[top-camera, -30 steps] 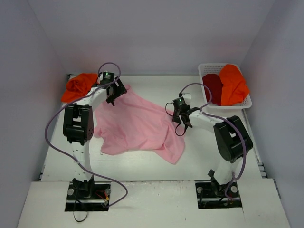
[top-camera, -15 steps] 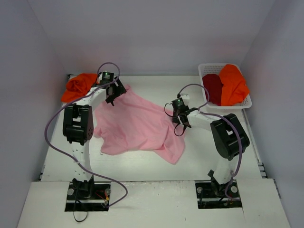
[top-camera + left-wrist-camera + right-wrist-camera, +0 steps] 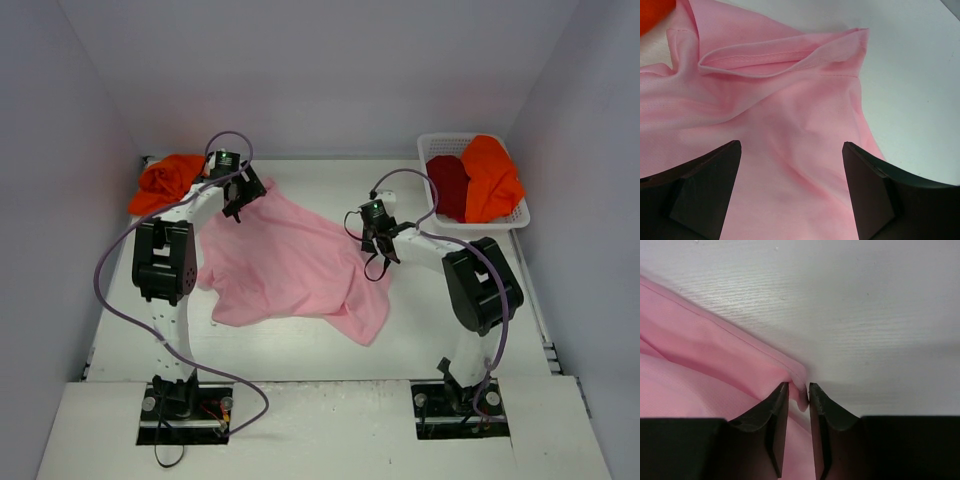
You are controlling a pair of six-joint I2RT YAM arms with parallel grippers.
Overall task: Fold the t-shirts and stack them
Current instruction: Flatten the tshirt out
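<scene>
The light pink t-shirt (image 3: 285,265) lies spread and crumpled in the middle of the table. My left gripper (image 3: 240,203) hangs open over its far left part; the cloth (image 3: 790,125) lies below and between the wide-apart fingers. My right gripper (image 3: 375,240) is shut on the pink shirt's right edge (image 3: 801,385), pinching the hem. One orange t-shirt (image 3: 165,180) is bunched at the far left. A second orange t-shirt (image 3: 492,175) and the dark red t-shirt (image 3: 450,185) lie in the basket.
The white latticed basket (image 3: 522,215) stands at the back right, close to the right wall. Bare white table (image 3: 865,305) lies just beyond the right gripper. Walls close in the table on three sides.
My right gripper has moved a little toward the back and left, carrying the pink shirt's right edge with it. The left arm has not moved.
</scene>
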